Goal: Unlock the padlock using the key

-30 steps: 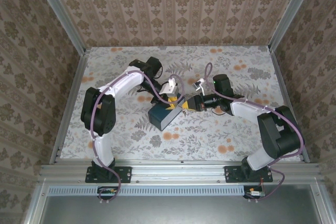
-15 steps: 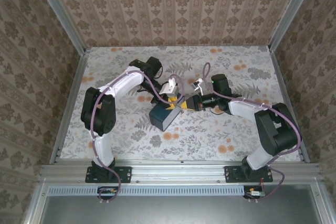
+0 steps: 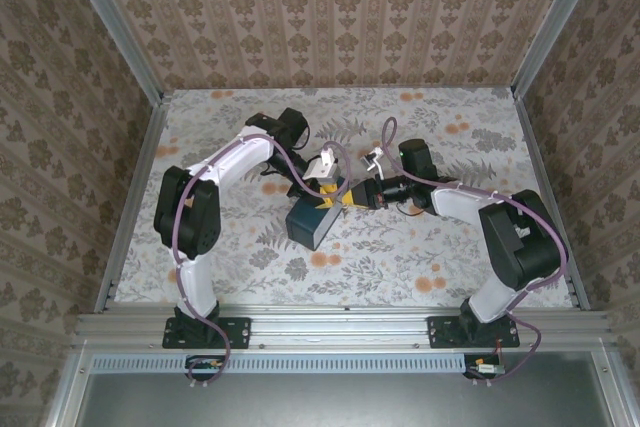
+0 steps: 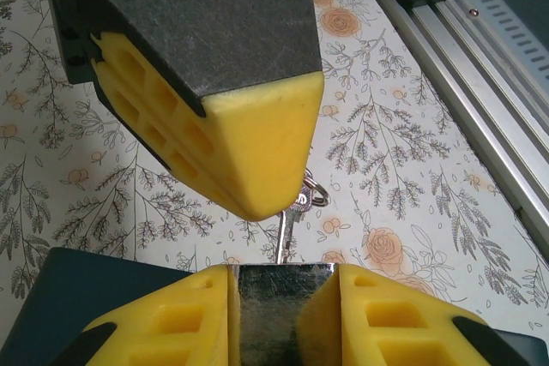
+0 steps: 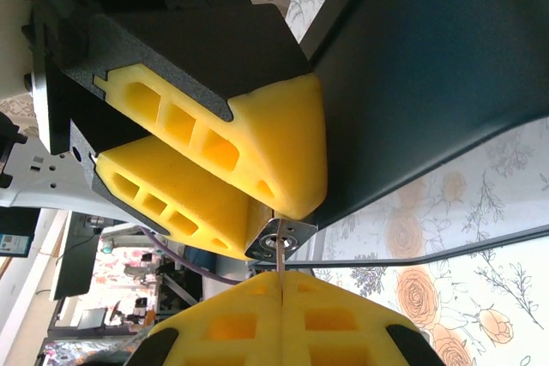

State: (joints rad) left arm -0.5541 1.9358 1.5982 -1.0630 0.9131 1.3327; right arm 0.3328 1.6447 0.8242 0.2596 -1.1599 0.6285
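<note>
- Left gripper pinches the padlock across its flat sides, jaws part-way in; the lock sits mid-table, just over the far right corner of the blue box.
- Right gripper is pressed together on the key; the blade points straight at the lock's round keyhole face; how deep it sits I cannot tell.
- Step in hand, my reading: seat the key fully, then turn it; push along the blade's own line with no sideways lean, since so thin a strip could bend or slip between soft pads; twist from the wrist about that line while the left side only braces.
- Risk: the lock pivoting in the foam under the twist.
- Materials: lock a small shiny block, hard and smooth; key a thin flat strip with a wire ring at its head; pads yellow foam, honeycombed, yielding; box dark and smooth-sided; table covered in a floral print.
</note>
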